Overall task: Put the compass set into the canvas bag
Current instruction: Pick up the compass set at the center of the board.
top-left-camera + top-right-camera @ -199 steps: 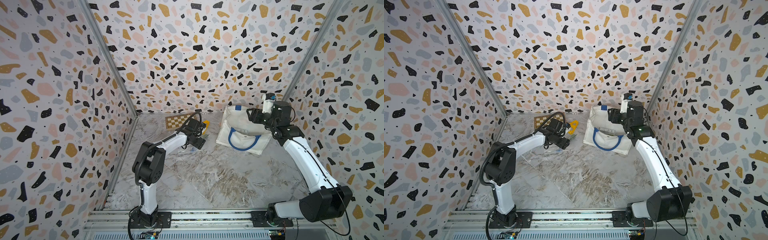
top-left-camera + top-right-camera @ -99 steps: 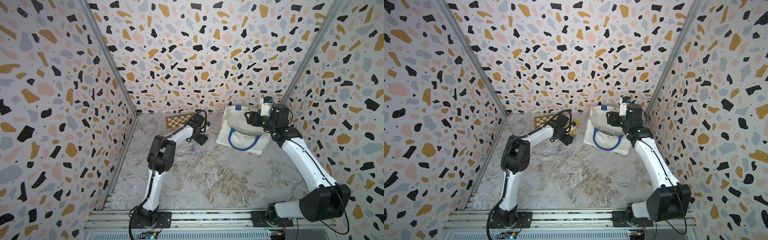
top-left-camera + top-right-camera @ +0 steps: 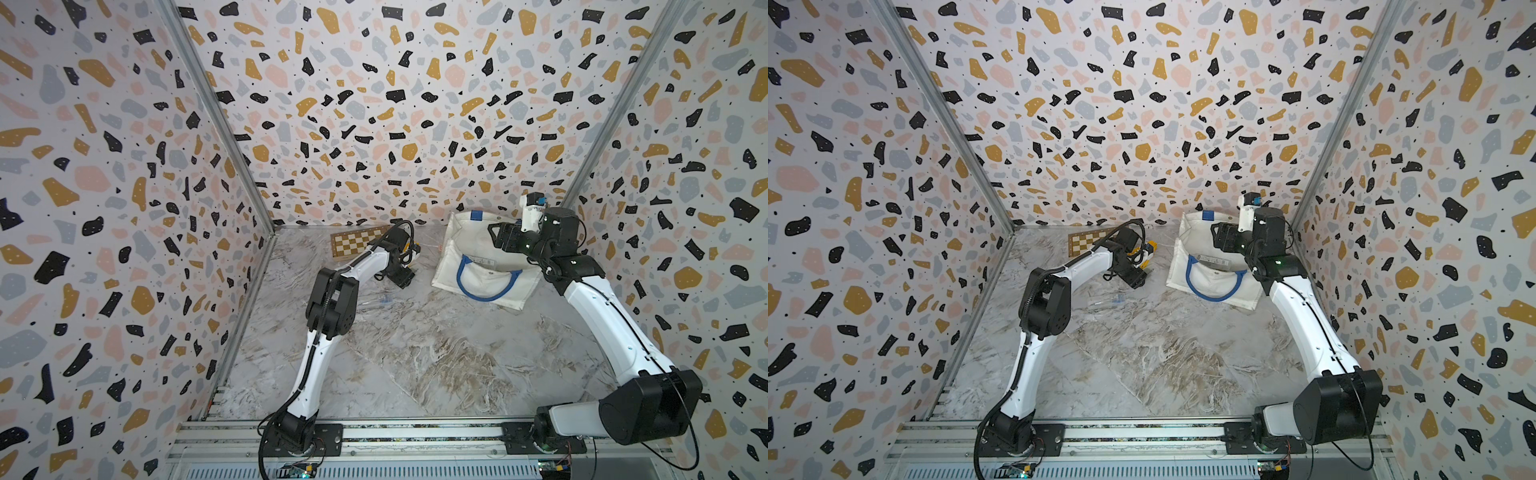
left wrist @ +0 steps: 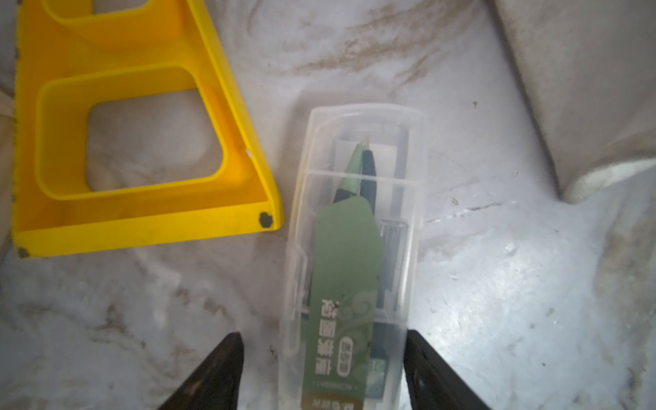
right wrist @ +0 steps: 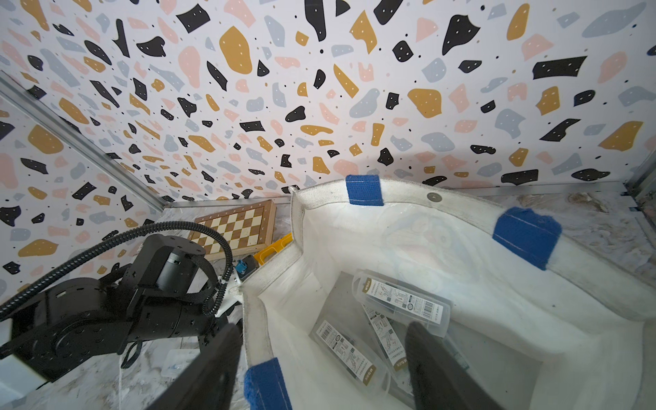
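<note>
A compass set (image 4: 355, 230) in a clear plastic case with a green card lies flat on the marble table. My left gripper (image 4: 322, 333) is open and straddles its near end: one finger is at the case's edge and the other stands apart from it. In both top views the left gripper (image 3: 403, 276) (image 3: 1136, 279) is low beside the canvas bag (image 3: 486, 282) (image 3: 1208, 282). The white bag lies with its mouth open. My right gripper (image 5: 323, 326) is open at the mouth, one finger outside the rim (image 5: 401, 191) and one inside. Three compass sets (image 5: 401, 301) lie inside.
A yellow plastic frame (image 4: 106, 74) lies right beside the compass set. A wooden chessboard (image 3: 357, 243) (image 5: 236, 227) sits at the back wall. Another clear case (image 3: 380, 300) (image 3: 1108, 300) lies on the table near the left arm. Patterned walls close three sides.
The left arm's elbow has swung up and forward while its gripper stayed by the yellow frame, and its jaws have narrowed. The right gripper has barely shifted at the bag's mouth.
</note>
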Action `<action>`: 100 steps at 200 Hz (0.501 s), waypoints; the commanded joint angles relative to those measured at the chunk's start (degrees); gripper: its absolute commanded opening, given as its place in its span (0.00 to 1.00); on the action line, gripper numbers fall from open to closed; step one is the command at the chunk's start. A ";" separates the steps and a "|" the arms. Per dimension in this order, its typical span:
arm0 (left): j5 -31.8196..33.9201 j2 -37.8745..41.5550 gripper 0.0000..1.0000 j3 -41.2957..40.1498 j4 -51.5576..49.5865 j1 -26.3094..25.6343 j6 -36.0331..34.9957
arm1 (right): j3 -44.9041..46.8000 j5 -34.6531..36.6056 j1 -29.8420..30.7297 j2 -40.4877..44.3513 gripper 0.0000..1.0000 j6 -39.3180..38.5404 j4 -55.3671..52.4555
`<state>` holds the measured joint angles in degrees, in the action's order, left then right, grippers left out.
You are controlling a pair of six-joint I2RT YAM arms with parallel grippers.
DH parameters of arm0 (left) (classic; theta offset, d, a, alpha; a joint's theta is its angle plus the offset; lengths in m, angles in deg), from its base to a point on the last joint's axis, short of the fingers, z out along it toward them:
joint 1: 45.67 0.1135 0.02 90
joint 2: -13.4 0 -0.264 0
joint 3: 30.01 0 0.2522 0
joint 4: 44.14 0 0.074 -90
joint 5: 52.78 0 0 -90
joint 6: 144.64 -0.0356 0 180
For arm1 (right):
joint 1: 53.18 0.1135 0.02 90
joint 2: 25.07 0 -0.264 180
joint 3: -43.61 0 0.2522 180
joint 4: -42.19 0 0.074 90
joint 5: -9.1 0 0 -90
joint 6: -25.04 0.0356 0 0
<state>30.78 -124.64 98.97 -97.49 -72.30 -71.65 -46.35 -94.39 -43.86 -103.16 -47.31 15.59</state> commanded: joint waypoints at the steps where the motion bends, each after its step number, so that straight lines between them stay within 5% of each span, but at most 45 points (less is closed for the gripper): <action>1: -0.74 -0.66 0.64 0.88 -2.77 0.42 -0.58 | 0.45 -1.17 -0.18 2.58 0.76 0.18 2.32; 40: -2.16 3.91 0.38 -4.71 0.49 0.33 -0.40 | 1.11 -2.13 -0.18 2.49 0.76 0.51 2.64; 100: -5.38 22.76 0.24 -20.90 13.51 0.35 2.84 | 1.66 -8.38 -0.18 1.71 0.78 1.67 5.36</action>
<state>28.05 -112.22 82.84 -92.29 -72.30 -71.32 -44.49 -98.42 -43.86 -102.89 -46.78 18.32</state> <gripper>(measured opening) 0.438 0.775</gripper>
